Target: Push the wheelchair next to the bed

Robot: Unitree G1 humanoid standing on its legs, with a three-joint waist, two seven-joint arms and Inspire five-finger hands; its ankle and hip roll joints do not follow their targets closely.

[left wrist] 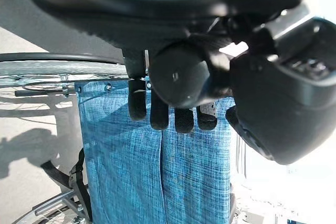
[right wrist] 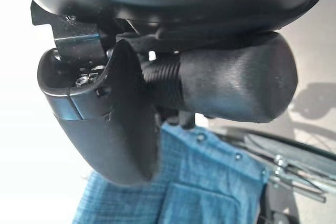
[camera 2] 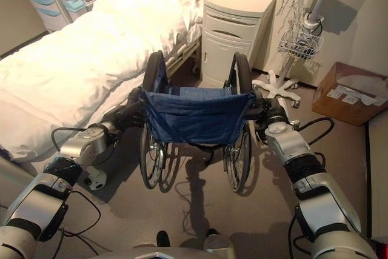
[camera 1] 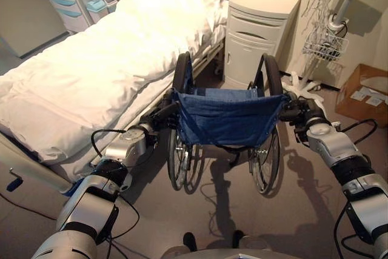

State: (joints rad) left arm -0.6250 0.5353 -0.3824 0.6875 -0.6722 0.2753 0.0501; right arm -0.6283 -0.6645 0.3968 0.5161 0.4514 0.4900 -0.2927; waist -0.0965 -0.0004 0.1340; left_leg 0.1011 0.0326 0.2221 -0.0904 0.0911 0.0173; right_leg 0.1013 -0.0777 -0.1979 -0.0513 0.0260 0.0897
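My left hand [camera 1: 159,116] has its fingers [left wrist: 157,114] curled round the wheelchair's left push handle [left wrist: 181,74], and my right hand [camera 1: 298,111] is wrapped round the right handle [right wrist: 233,85]. The wheelchair [camera 1: 225,119] stands straight ahead of me, its blue back facing me, just right of the bed [camera 1: 91,71]. A cabinet [camera 1: 260,25] is beyond it, a monitor stand [camera 1: 330,34] and a box [camera 1: 364,92] far right.
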